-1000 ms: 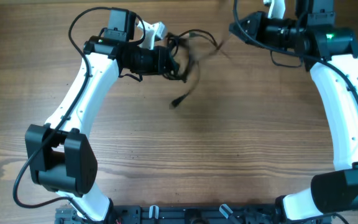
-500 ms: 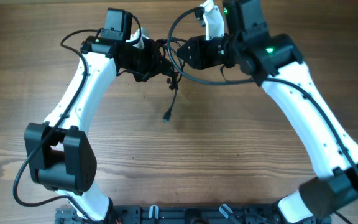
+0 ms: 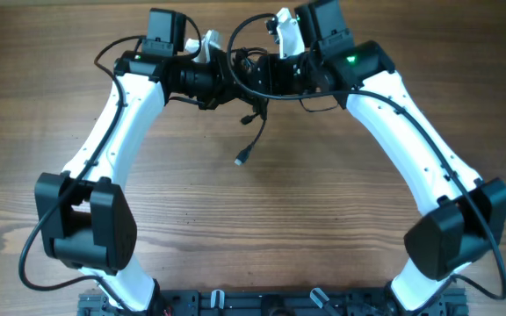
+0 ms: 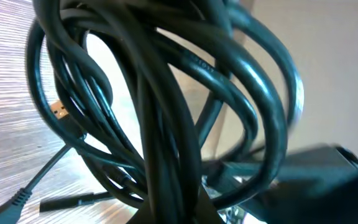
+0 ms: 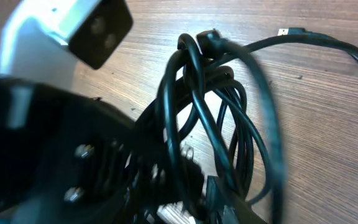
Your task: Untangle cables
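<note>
The cables (image 3: 251,88) are a tangled black bundle hanging at the far middle of the table, and one loose end with a plug (image 3: 242,160) trails down onto the wood. My left gripper (image 3: 228,81) is shut on the bundle from the left. In the left wrist view the loops (image 4: 166,93) fill the frame, pinched at the bottom by the gripper (image 4: 179,208). My right gripper (image 3: 266,75) is pressed against the same bundle from the right. In the right wrist view the strands (image 5: 197,93) run down among its blurred fingers (image 5: 210,205), so I cannot make out its jaw gap.
The two arms meet nose to nose at the far edge of the wooden table (image 3: 323,202). The left gripper's black body (image 5: 55,143) and white camera mount (image 5: 42,31) crowd the right wrist view. A rail (image 3: 262,303) runs along the near edge.
The right arm has swung in from the far right to the bundle held by the left gripper. The dangling cable end has shifted slightly. The left gripper stays closed on the cables.
</note>
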Robot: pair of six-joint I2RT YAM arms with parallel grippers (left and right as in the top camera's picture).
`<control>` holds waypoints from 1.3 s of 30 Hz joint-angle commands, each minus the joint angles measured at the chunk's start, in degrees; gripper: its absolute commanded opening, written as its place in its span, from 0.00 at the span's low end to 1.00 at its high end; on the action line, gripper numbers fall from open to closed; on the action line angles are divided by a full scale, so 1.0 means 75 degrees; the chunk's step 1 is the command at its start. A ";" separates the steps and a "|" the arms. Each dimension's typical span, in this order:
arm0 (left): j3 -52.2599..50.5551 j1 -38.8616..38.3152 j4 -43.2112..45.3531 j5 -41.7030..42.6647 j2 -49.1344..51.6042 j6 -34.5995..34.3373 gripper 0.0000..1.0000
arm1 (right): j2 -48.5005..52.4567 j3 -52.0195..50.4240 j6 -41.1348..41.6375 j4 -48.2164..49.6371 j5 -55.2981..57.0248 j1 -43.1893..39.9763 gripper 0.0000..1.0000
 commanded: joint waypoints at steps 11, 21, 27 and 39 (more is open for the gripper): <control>-0.0029 0.0009 -0.0017 0.0356 0.0000 0.0962 0.04 | 0.0128 0.0128 0.0224 0.0233 0.0714 -0.0140 0.04; -0.0029 0.0009 -0.0236 -0.2707 0.0000 0.0938 0.04 | -0.1483 0.0128 0.0236 0.0286 -0.1463 -0.1297 0.04; -0.0029 0.0009 -0.0510 -0.2850 0.0000 0.1492 0.04 | -0.1603 0.0125 0.0428 0.0119 -0.1335 -0.2468 0.04; -0.0029 0.0023 -0.0440 0.3640 0.0000 0.5534 0.04 | -0.1052 0.0117 0.0172 -0.0597 0.0221 -0.2159 0.04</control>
